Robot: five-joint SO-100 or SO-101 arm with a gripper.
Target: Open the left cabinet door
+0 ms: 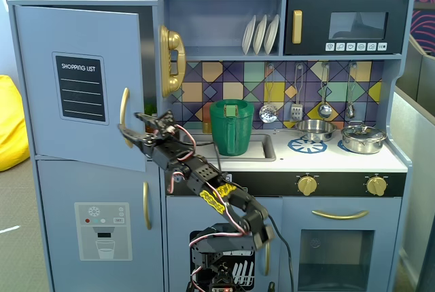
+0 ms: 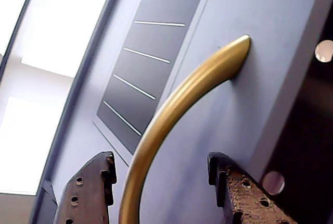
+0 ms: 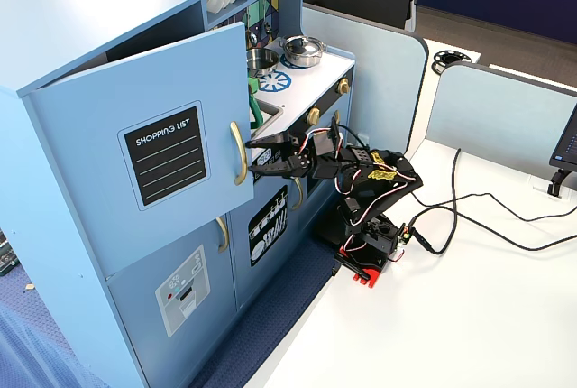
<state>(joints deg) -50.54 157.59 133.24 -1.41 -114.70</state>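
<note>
The left cabinet door (image 1: 81, 81) is blue-grey with a black "SHOPPING LIST" panel (image 1: 80, 87) and a curved gold handle (image 1: 124, 115). It stands swung partly out from the cabinet, as both fixed views show (image 3: 108, 117). My gripper (image 1: 129, 132) is open at the handle's lower part. In the wrist view the handle (image 2: 171, 109) passes between my two dark fingers (image 2: 91, 193), close to the left one and not clamped. My gripper (image 2: 161, 159) faces the door (image 2: 250, 104). In a fixed view my gripper (image 3: 257, 155) reaches the handle (image 3: 238, 153) from the right.
Below is the door with the ice-dispenser panel (image 1: 102, 224). A green pitcher (image 1: 231, 127) stands in the sink and a gold phone (image 1: 171, 61) hangs beside the open door. The arm's base (image 3: 365, 244) sits on a white table with cables (image 3: 487, 217).
</note>
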